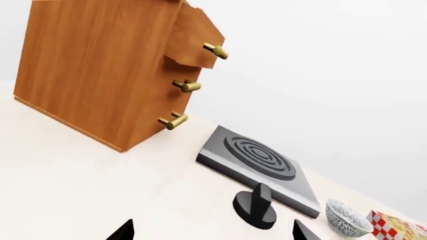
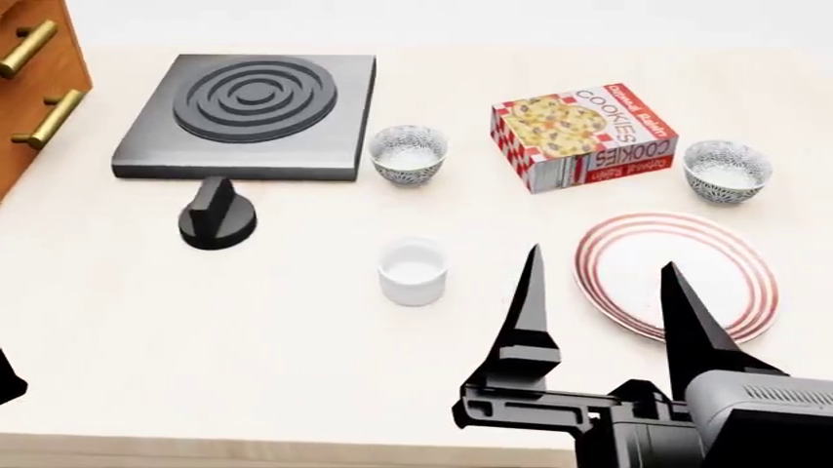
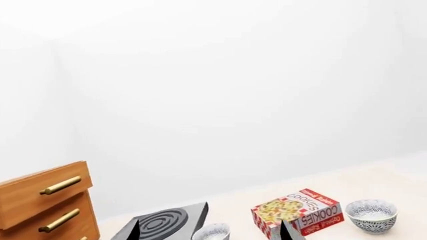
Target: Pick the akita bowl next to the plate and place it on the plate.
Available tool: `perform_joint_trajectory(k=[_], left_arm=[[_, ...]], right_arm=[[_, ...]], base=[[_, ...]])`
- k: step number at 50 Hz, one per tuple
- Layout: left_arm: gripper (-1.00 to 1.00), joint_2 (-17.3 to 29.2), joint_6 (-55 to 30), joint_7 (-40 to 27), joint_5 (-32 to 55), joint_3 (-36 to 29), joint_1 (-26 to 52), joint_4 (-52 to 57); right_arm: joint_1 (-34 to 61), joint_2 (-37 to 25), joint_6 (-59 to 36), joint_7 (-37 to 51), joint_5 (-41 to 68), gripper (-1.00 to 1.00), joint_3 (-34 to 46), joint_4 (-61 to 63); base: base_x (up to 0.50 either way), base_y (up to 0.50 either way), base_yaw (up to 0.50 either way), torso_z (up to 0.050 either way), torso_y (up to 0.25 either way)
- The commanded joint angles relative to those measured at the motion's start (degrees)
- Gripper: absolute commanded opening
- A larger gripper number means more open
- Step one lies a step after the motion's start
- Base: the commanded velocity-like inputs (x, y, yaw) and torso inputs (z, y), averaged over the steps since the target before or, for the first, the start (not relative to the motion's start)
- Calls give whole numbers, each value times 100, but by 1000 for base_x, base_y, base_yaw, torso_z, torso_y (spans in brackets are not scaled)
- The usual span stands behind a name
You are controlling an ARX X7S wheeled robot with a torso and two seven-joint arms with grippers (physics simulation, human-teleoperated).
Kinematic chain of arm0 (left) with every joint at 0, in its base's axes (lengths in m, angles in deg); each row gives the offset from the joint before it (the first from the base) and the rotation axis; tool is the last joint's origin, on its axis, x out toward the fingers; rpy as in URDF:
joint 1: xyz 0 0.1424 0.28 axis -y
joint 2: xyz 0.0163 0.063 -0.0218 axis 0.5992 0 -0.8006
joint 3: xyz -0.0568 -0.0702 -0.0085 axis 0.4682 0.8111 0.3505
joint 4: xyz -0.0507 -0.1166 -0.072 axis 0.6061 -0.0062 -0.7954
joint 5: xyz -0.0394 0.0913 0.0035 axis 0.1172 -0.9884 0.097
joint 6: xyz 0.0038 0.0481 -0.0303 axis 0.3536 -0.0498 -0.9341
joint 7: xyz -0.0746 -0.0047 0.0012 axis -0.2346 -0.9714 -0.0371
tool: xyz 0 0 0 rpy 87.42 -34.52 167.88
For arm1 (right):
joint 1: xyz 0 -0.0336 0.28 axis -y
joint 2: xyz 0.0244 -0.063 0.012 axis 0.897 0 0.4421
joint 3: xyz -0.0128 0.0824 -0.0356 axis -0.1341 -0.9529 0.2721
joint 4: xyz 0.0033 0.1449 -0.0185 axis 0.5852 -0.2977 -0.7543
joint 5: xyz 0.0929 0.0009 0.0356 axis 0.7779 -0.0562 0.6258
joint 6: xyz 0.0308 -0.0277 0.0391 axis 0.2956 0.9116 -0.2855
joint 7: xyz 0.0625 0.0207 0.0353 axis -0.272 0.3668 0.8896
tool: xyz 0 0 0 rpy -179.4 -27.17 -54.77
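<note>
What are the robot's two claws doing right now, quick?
Left gripper: open and empty; only its two fingertips show.
Right gripper: open, holding nothing, above the table in front of the plate.

In the head view the right gripper's (image 2: pixel 602 278) near finger (image 2: pixel 686 317) hid part of the plate (image 2: pixel 625 261) at its 5 o'clock rim, the wooden drawer cabinet (image 2: pixel 29 78) was cut off at the 10 o'clock edge, and the left gripper barely showed.

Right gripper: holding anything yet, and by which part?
Nothing held. The right gripper has its jaws apart and empty above the table, near the plate. The akita bowl sits untouched beside the plate.
</note>
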Motion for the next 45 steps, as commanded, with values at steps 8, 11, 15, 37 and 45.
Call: perform_joint_trajectory(k=[8, 11, 15, 37, 45], left_arm=[[100, 23, 4, -56, 47, -31, -65, 113], [100, 38, -45, -80, 77, -37, -80, 170], [100, 42, -23, -74, 75, -49, -78, 146], [100, 91, -59, -120, 154, -85, -81, 152], [100, 109, -170, -222, 230, -80, -102, 276]], right_arm=[[-1, -87, 14, 88, 155, 100, 1, 22], [-2, -107, 10, 98, 172, 100, 14, 33], [5, -120, 4, 128, 202, 100, 15, 41], [-16, -306, 186, 281, 326, 100, 156, -41], [-47, -353, 293, 281, 373, 100, 179, -156]], base=[[0, -345, 0, 0, 0], [0, -346, 0, 0, 0], [0, -346, 0, 0, 0], [0, -345, 0, 0, 0], [0, -162, 0, 0, 0]])
